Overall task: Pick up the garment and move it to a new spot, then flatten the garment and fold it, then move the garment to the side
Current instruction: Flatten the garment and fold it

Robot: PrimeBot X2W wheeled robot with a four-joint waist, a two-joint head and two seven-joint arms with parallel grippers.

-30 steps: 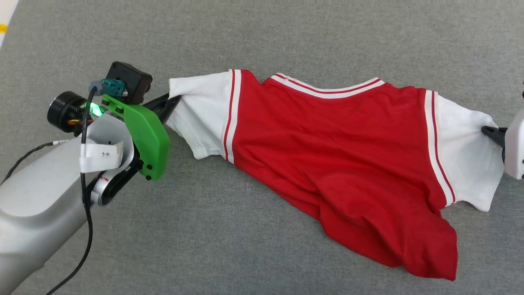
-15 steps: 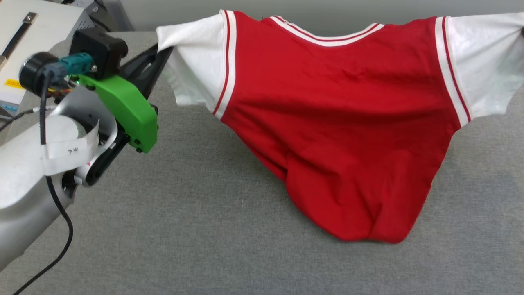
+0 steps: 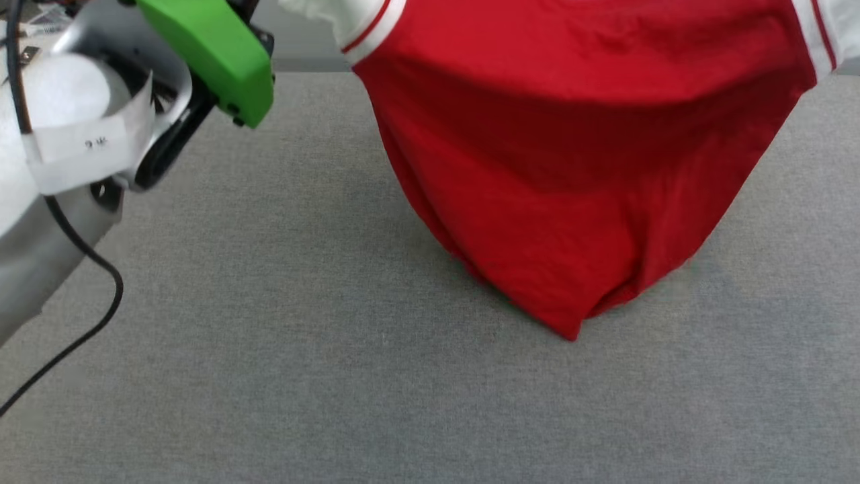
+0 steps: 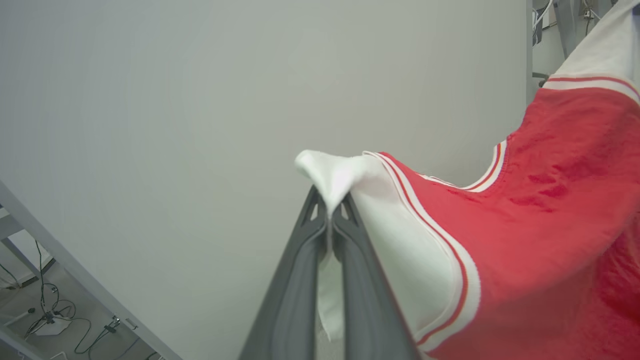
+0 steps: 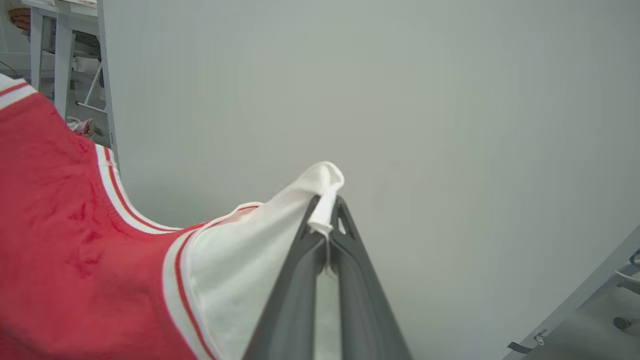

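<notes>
Left tool point(image 4: 330, 211): You see its two dark fingers pressed together, pinching the bunched edge of one white sleeve; a fold of white cloth stands above the fingertips.
Right tool point(image 5: 327, 216): Its fingers are likewise pressed together, pinching the edge of the other white sleeve, with a small roll of cloth over the tips.
Garment point(image 3: 578, 168): It hangs above the counter point(image 3: 269, 349), stretched between the two tools. The red body sags and narrows to a point near the middle of the counter.
Garment low point: You cannot tell whether it touches the counter or hangs just clear; a soft shadow lies on the counter beside it.
Garment trim: Red-and-white stripes show at both sleeve seams and along the neckline in the wrist views.
Left forearm point(image 3: 40, 222): It is above the counter's left part and carries a green housing point(image 3: 215, 47) near the far edge.
Black cable point(image 3: 87, 316): It loops down from the left forearm over the counter's left part.
Wall point(image 4: 200, 100): A plain pale grey surface rises beyond the counter's far edge.
</notes>
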